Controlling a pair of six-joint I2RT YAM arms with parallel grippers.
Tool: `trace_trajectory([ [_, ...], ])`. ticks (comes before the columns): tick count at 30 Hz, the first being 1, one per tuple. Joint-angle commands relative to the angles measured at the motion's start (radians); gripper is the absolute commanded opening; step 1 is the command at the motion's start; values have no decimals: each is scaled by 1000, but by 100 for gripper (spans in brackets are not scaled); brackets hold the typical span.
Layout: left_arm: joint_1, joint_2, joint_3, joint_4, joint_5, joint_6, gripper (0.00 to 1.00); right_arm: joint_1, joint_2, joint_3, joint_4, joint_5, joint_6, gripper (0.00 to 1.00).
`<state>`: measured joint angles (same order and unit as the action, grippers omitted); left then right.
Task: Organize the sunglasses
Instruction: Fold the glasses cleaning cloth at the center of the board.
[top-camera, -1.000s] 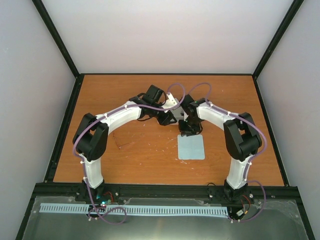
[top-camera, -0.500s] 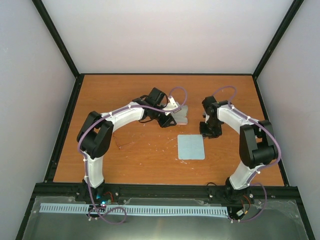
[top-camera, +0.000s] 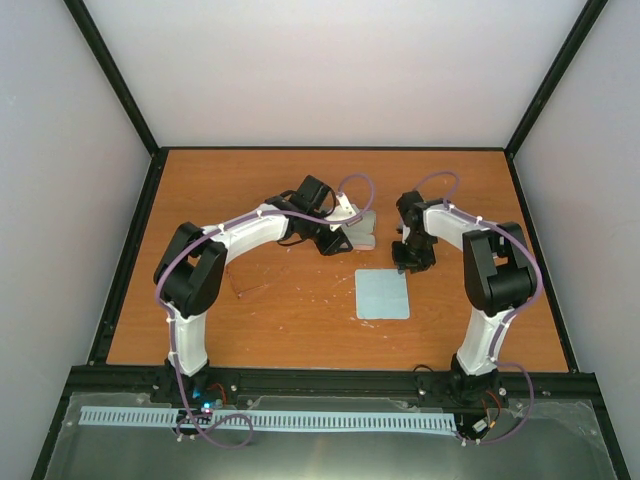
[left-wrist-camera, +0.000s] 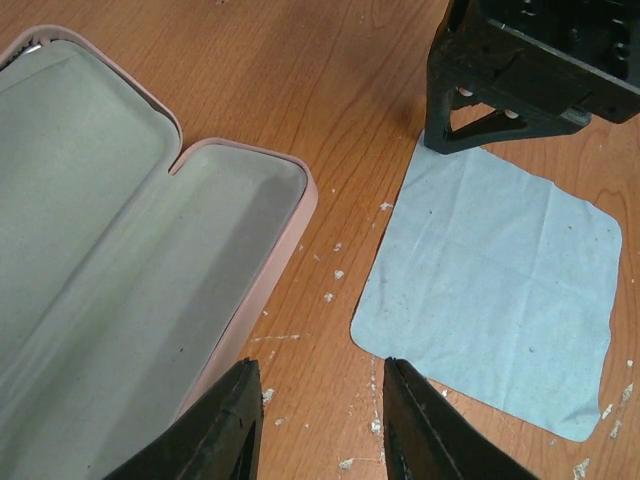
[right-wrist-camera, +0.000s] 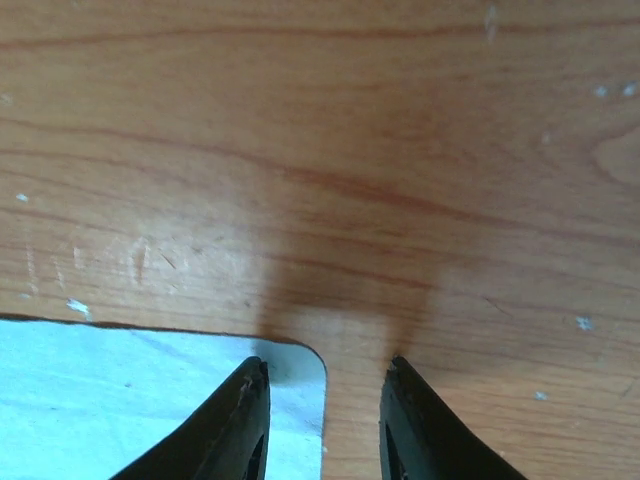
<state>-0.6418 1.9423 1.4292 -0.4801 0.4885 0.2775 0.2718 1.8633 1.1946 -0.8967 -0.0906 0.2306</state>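
The sunglasses (top-camera: 248, 290) lie as a faint amber outline on the wood, left of centre, beside the left arm's elbow and away from both grippers. The pink case (left-wrist-camera: 262, 262) lies open with its grey lining up; it also shows in the top view (top-camera: 364, 231). My left gripper (left-wrist-camera: 320, 415) is open and empty, hovering over bare wood between the case's edge and the light blue cloth (left-wrist-camera: 490, 300). My right gripper (right-wrist-camera: 325, 405) is open and empty, low over the cloth's far right corner (right-wrist-camera: 150, 410), one finger over the cloth and one over wood.
The cloth (top-camera: 383, 294) lies flat in the middle of the table. The right gripper's black body (left-wrist-camera: 530, 70) stands at the cloth's far edge, close to the left gripper. A black frame (top-camera: 330, 149) edges the table, with walls behind and at the sides.
My right gripper has left the case, swung right, and settled at the cloth's far right corner. The left gripper has shifted slightly and the open case is still partly hidden by it in the top view.
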Motion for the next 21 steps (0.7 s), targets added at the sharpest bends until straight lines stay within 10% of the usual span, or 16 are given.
trace_trajectory([
  [1,-10,7,16,-14,-4,5,36,3,19,10,7,-10,-17,30],
  [21,-10,7,10,-5,12,-1,36,61,48,-63,35,-27,17,16],
])
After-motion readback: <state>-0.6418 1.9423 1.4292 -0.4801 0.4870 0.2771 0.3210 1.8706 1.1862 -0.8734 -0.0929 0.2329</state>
